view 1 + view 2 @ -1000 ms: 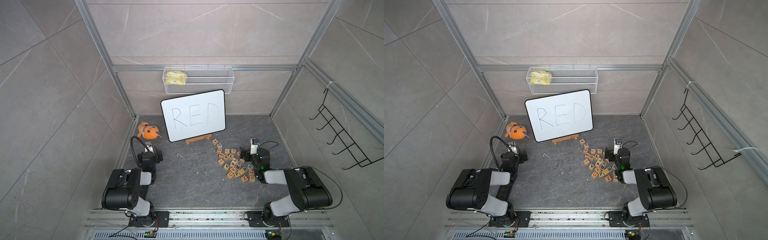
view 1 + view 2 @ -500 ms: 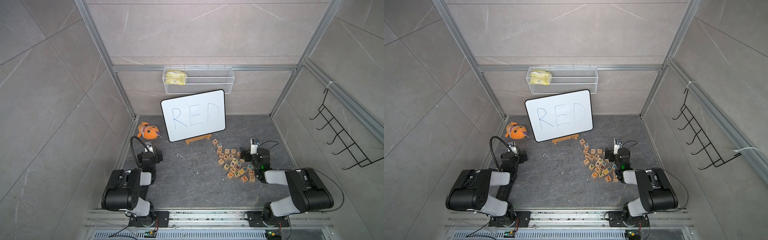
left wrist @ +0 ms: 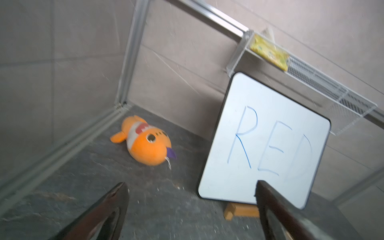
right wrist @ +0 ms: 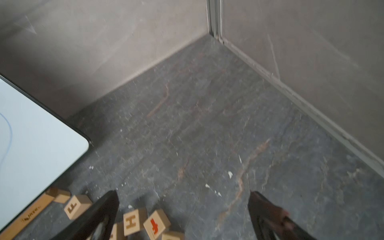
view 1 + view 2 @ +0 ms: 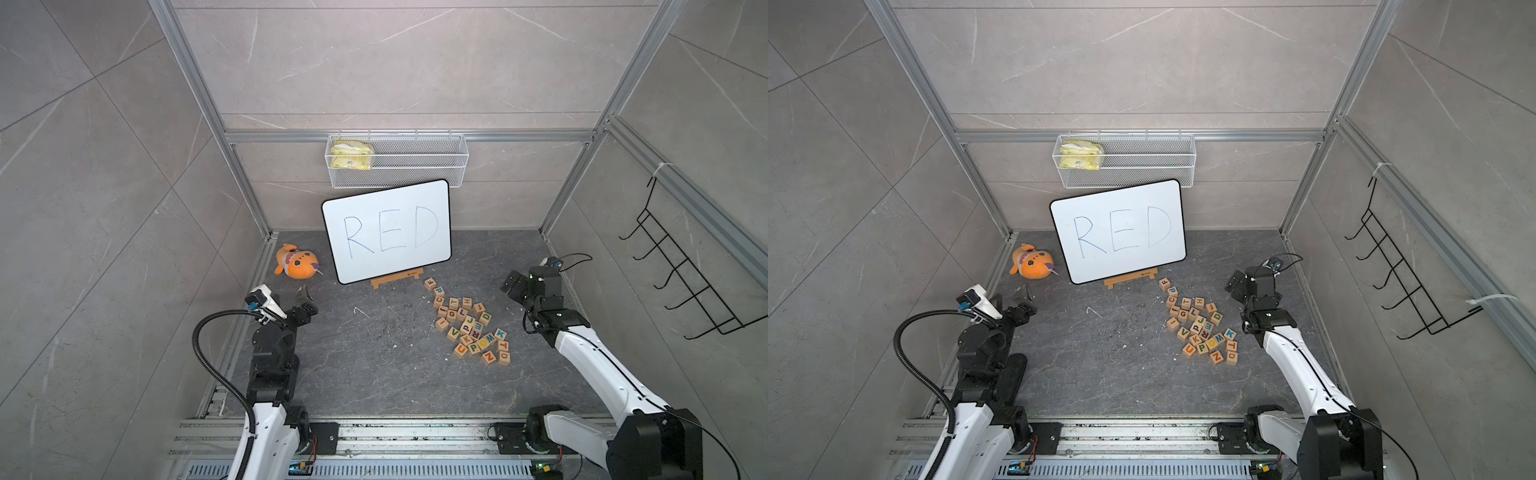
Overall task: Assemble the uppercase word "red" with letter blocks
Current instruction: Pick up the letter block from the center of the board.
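Note:
The letter blocks (image 5: 469, 326) (image 5: 1202, 328) lie in a loose heap on the dark floor, right of centre. Among them a purple R (image 5: 477, 333), a green D (image 5: 485, 318) and others face up. The word "red" in blocks is not in view. My right gripper (image 5: 510, 284) (image 5: 1235, 286) hangs open and empty, raised just right of the heap's far end. In the right wrist view its jaws (image 4: 184, 194) stand wide over bare floor, with an H block (image 4: 133, 221) beside one finger. My left gripper (image 5: 306, 301) (image 3: 191, 185) is open and empty at the far left.
A white board (image 5: 386, 232) with handwritten "RED" leans on a wooden stand (image 5: 397, 277) at the back. An orange plush toy (image 5: 296, 262) lies left of it. A wire basket (image 5: 397, 164) hangs on the back wall, a black hook rack (image 5: 681, 286) on the right wall.
Both arms have stretched out higher. The right gripper has moved right and toward the back, off the edge of the block heap. The blocks have not moved.

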